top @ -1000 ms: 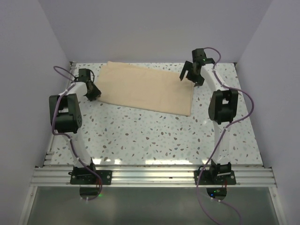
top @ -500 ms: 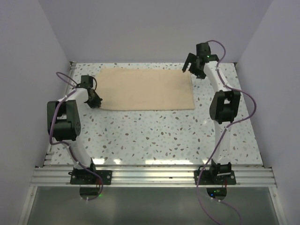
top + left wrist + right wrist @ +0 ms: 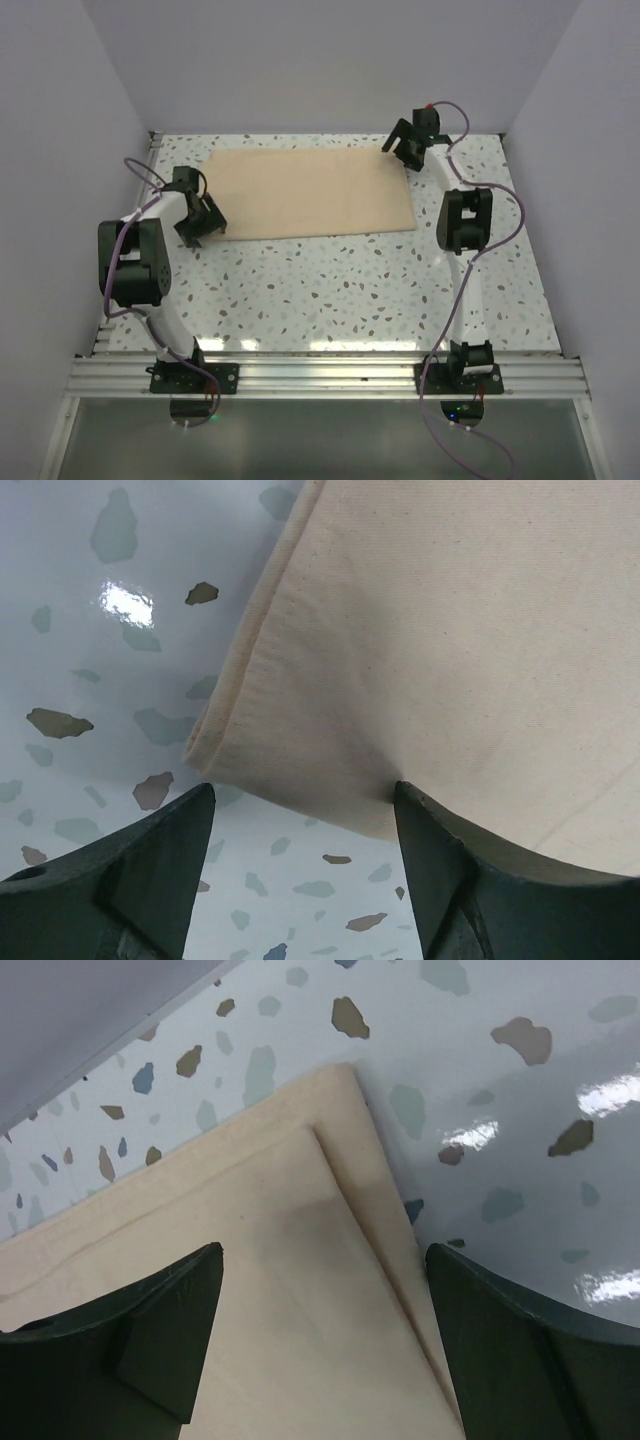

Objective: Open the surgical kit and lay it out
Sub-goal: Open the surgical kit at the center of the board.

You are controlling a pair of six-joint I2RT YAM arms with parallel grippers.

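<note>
**Top view:** The beige cloth wrap (image 3: 310, 195) lies flat on the speckled table (image 3: 330, 290), toward 12 o'clock. The left gripper (image 3: 203, 222) stands at the wrap's 8 o'clock corner. The right gripper (image 3: 403, 148) stands at its 2 o'clock corner.

**Left wrist view:** The fingers (image 3: 150, 880) are spread. The hemmed cloth corner lies between them, not pinched.

**Right wrist view:** The fingers (image 3: 160, 1340) are spread over the cloth, with its corner at 12 o'clock. Both wrist views show stacked folded layers.

What the wrap encloses is hidden in every view.
</note>
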